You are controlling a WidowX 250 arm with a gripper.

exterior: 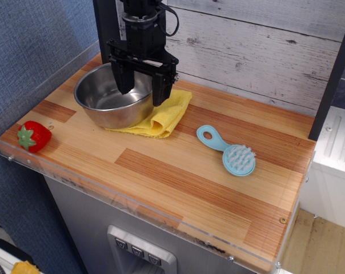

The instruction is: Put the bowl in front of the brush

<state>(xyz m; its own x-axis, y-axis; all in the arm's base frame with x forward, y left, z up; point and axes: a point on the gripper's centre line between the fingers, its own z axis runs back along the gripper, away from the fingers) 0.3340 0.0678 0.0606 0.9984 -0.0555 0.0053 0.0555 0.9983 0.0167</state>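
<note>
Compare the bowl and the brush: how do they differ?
The bowl is shiny stainless steel; the brush is light-blue plastic with pale bristles. The bowl is far bigger and deep, sitting upright; the brush is small and lies flat with its handle pointing back-left. The bowl rests partly on a yellow cloth with the open gripper straddling its rim; the brush lies on bare wood, untouched. Both sit on the wooden counter.

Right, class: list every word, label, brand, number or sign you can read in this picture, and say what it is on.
None: no readable text anywhere.
The bowl, brush, yellow cloth, toy strawberry and gripper carry no visible lettering.
The buttons on the grey panel below are too small to show any marking.
</note>
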